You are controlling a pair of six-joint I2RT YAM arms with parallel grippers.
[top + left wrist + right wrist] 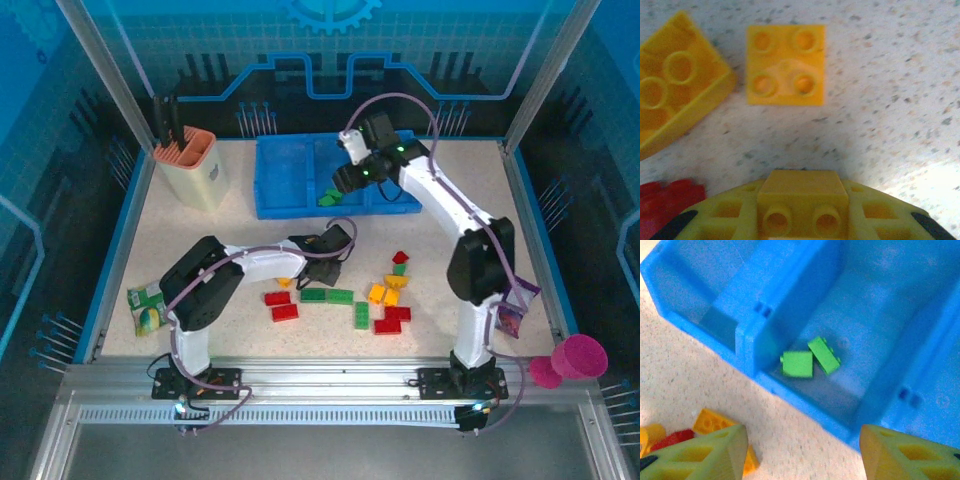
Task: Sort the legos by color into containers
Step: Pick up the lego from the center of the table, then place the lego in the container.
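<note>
My left gripper (323, 264) hangs low over the table's middle, shut on a yellow lego (802, 202) that sits between its jaws. Just beyond it lie a square yellow lego (785, 65), a larger yellow one (675, 82) and a red one (665, 202). My right gripper (342, 186) hovers open over the near edge of the blue containers (285, 175), nothing between its fingers (700, 455). Below it, two green legos (810, 360) rest in the middle compartment, beside the divider wall (752, 325). Loose red (285, 312), green (339, 296) and yellow (376, 293) legos are scattered on the table.
A cream holder with an orange rim (190, 170) stands at the back left. A green packet (148, 308) lies at the left edge, a purple packet (512, 312) at the right, and a pink cup (580, 355) sits past the near right corner.
</note>
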